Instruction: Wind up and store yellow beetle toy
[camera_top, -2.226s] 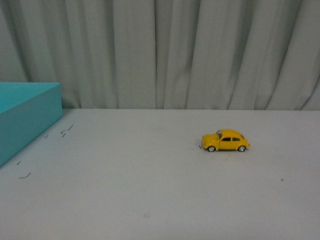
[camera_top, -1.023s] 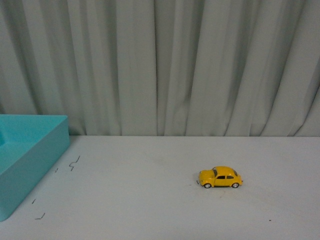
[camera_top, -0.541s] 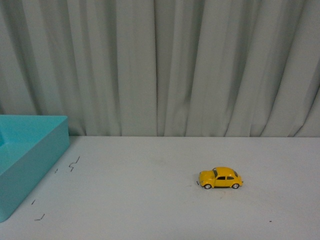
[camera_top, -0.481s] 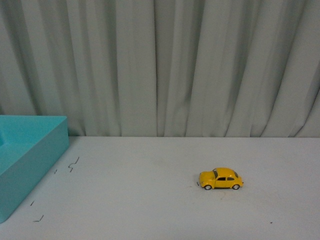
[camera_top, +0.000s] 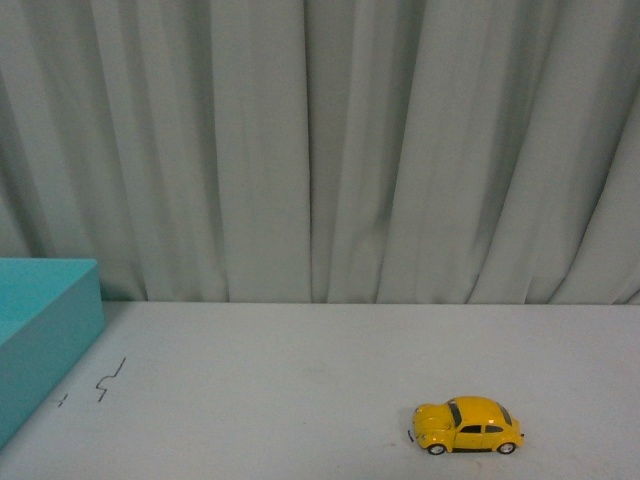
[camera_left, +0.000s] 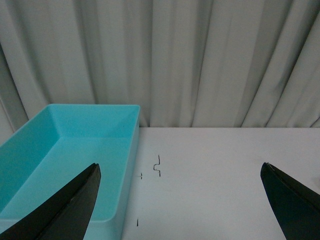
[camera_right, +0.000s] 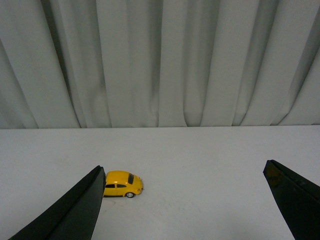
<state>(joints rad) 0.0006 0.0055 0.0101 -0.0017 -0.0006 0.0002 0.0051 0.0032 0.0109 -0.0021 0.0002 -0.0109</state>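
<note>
The yellow beetle toy (camera_top: 469, 425) stands on its wheels on the white table, low and right of centre in the front view, nose pointing left. The right wrist view shows the yellow beetle toy (camera_right: 122, 184) beside one black finger (camera_right: 75, 210), ahead of the open right gripper (camera_right: 182, 200), with nothing between the fingers. My left gripper (camera_left: 180, 200) is also open and holds nothing; it hangs over bare table next to the teal box. Neither arm shows in the front view.
A teal open box (camera_top: 40, 340) sits at the table's left edge; the left wrist view looks into the teal box (camera_left: 65, 150), which holds nothing. Small black marks (camera_top: 108, 380) lie on the table near it. Grey curtains (camera_top: 320, 150) hang behind the table.
The front view has shifted: the toy now sits lower and further right in the picture, and less of the teal box shows. The toy itself appears unmoved on the table.
</note>
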